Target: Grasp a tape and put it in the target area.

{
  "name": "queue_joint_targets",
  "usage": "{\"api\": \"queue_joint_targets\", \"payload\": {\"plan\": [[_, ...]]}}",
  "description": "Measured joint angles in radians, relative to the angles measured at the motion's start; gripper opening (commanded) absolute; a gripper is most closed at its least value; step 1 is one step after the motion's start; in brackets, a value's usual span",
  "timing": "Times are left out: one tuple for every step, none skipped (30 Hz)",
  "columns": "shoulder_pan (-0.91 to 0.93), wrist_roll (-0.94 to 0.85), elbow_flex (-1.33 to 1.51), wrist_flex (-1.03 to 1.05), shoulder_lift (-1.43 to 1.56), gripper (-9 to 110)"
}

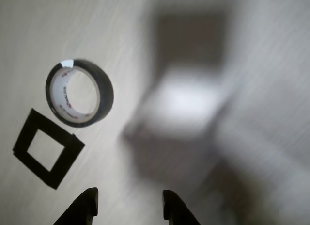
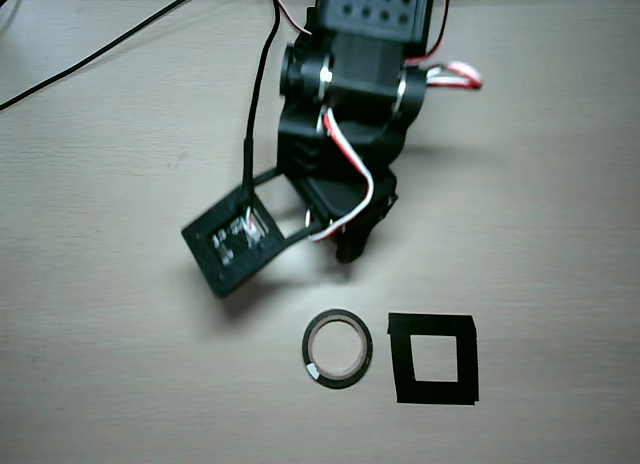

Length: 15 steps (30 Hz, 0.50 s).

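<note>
Gripper point(image 1: 130, 205), wrist view: two dark fingertips rise from the bottom edge, set wide apart, nothing between them, bare table point(image 1: 271, 65) beyond.
Tape point(image 1: 104, 89), wrist view: thin dark ring with a pale inner band and a white spot on its upper rim; lies flat on the table, upper left of the fingertips and clear of them.
Target area point(image 1: 68, 154), wrist view: black square outline with a bare centre, just below-left of the tape, close beside it; whether the two touch cannot be told. A large blurred shadow covers the middle of the table.

Arm point(image 2: 350, 94), overhead view: black body with red and white wires, top centre; a black camera plate point(image 2: 225, 254) juts to its lower left.
Tape point(image 2: 337, 348), overhead view: below the arm, untouched, just left of the target area point(image 2: 432, 325) and outside it.
</note>
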Motion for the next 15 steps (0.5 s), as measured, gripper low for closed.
{"api": "queue_joint_targets", "payload": {"plan": [[0.0, -0.011, -0.005, -0.018, -0.028, 15], [-0.002, -0.021, -0.011, -0.037, -0.052, 15], [-0.006, -0.028, -0.017, -0.06, -0.08, 15], [-0.008, -0.037, -0.026, -0.083, -0.11, 15], [-0.008, -0.044, -0.037, -0.104, -0.141, 15], [-0.008, -0.048, -0.049, -0.123, -0.173, 15], [-0.008, -0.051, -0.072, -0.133, -0.216, 15], [-0.008, -0.052, -0.1, -0.14, -0.258, 15], [-0.009, -0.055, -0.124, -0.144, -0.293, 14], [-0.012, -0.06, -0.149, -0.146, -0.328, 14], [-0.018, -0.074, -0.164, -0.147, -0.351, 13], [-0.026, -0.08, -0.173, -0.15, -0.367, 13], [-0.034, -0.089, -0.178, -0.153, -0.38, 13], [-0.041, -0.097, -0.178, -0.156, -0.39, 13], [-0.048, -0.1, -0.178, -0.164, -0.4, 14]]}}
